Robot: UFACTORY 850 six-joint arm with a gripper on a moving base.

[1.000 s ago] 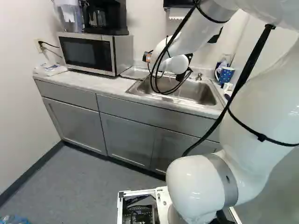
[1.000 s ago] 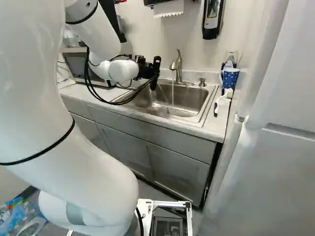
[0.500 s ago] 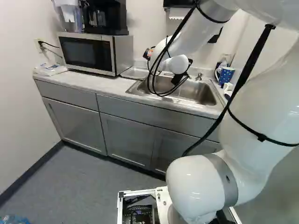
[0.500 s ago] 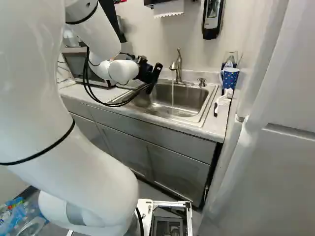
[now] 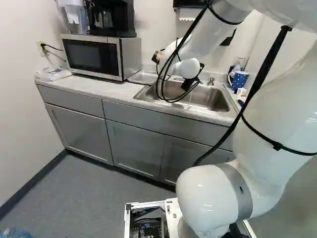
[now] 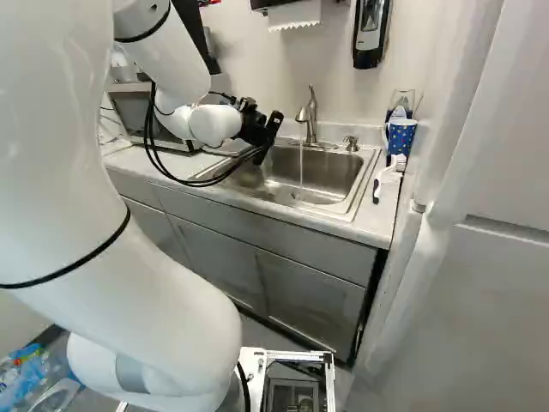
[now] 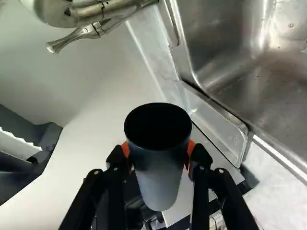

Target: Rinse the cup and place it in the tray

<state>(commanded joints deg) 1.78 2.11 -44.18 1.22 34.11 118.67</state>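
In the right base view my gripper (image 6: pixel 260 131) hangs tilted over the left part of the sink (image 6: pixel 330 172), left of the running faucet (image 6: pixel 310 116). The wrist view shows my gripper (image 7: pixel 159 152) shut on a dark grey cup (image 7: pixel 160 179), an orange pad on either side of it. The cup's black open mouth faces the wrist camera, and its inside is too dark to read. Beyond the cup, a shallow metal tray (image 7: pixel 216 127) lies beside the basin; in the left base view this tray (image 5: pixel 142 77) sits between microwave and sink.
A microwave (image 5: pixel 94 55) stands left of the tray, with a coffee maker (image 5: pixel 111 20) on top. At the sink's right are a blue dotted mug (image 6: pixel 401 137) and a white-headed brush (image 6: pixel 390 172). A paper towel holder (image 6: pixel 293 13) and a soap dispenser (image 6: pixel 371 34) hang on the wall.
Compared with one second ago, the gripper has tilted at the wrist, and a second stream of water below it has gone. Over the last half second the arm has barely moved.
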